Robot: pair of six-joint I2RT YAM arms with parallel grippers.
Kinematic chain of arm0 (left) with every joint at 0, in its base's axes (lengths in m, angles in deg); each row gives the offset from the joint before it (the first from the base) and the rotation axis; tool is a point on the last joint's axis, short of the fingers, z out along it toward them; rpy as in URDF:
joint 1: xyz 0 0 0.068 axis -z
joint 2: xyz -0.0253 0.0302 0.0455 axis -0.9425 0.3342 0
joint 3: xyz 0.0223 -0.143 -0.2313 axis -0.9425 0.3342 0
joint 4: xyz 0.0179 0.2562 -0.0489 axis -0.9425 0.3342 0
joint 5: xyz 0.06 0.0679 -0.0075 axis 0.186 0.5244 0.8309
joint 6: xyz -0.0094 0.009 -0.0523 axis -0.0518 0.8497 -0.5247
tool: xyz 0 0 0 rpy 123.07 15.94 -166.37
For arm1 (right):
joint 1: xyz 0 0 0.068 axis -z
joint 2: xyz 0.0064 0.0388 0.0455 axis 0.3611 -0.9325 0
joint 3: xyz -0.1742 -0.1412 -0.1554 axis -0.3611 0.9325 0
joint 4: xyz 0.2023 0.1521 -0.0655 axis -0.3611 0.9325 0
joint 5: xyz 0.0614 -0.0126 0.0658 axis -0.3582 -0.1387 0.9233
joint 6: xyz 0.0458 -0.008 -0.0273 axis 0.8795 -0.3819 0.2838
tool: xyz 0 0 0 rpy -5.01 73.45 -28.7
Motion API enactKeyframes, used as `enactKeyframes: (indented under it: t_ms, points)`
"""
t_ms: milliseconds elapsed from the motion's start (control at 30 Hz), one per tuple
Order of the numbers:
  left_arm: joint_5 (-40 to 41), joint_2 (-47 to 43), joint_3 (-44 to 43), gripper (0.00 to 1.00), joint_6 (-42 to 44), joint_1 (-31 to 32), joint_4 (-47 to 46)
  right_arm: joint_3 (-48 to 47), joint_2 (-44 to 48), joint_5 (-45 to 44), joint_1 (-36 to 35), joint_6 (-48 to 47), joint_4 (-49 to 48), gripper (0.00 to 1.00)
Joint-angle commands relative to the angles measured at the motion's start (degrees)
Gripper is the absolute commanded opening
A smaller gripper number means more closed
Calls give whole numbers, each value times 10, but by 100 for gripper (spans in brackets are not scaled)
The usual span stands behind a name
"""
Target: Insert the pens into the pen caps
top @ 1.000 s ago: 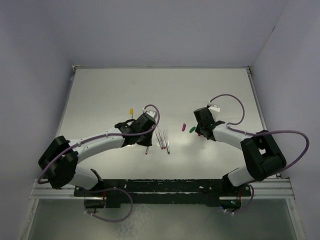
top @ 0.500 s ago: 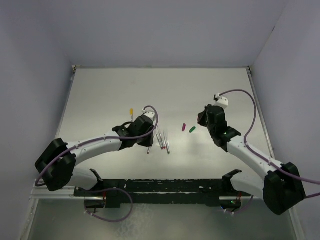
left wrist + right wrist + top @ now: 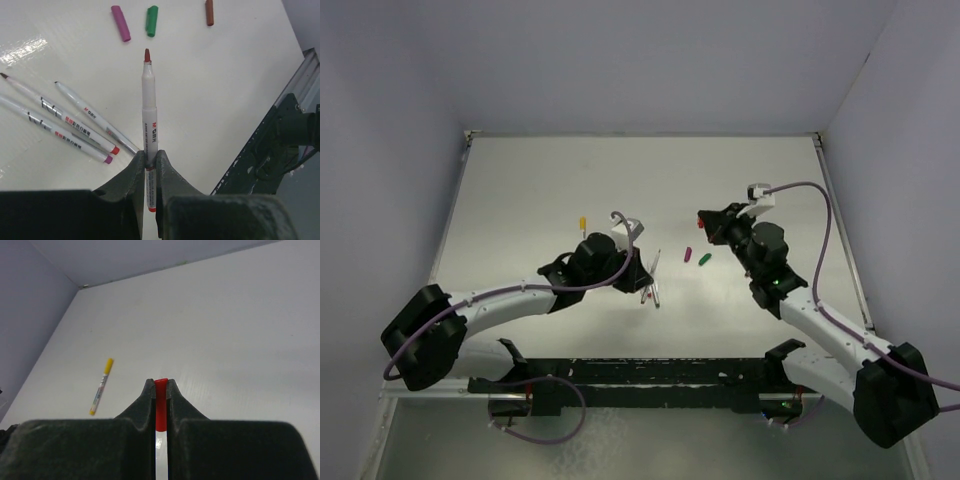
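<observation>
pre-insertion: left gripper (image 3: pixel 150 161) clenching slim white red-tipped pen (image 3: pixel 148 110), right gripper (image 3: pixel 160 389) pinching stubby red plastic cap (image 3: pixel 160 407); next needing tip-to-cap alignment.

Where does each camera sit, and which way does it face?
Top external: above and behind, looking down on the table; left arm and right arm show.
Left wrist: behind the left jaws clamping a red-tipped pen, facing the purple cap and green cap.
Right wrist: behind the right jaws clamping a red cap, facing a yellow-capped pen.
Shared: top and left wrist show those caps.
</observation>
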Motion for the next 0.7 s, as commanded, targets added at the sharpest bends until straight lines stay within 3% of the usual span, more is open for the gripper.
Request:
enactKeyframes:
  t_ms: [0, 167, 667]
  points:
    - [-52, -21, 17, 0, -21, 1, -137, 10, -6, 53, 1, -6, -166, 0]
    - [-51, -22, 28, 0, -32, 6, -206, 26, -36, 76, 1, 51, -274, 0]
    - [-16, 0, 31, 0, 5, 14, -329, 56, -111, 115, 0, 182, -460, 0]
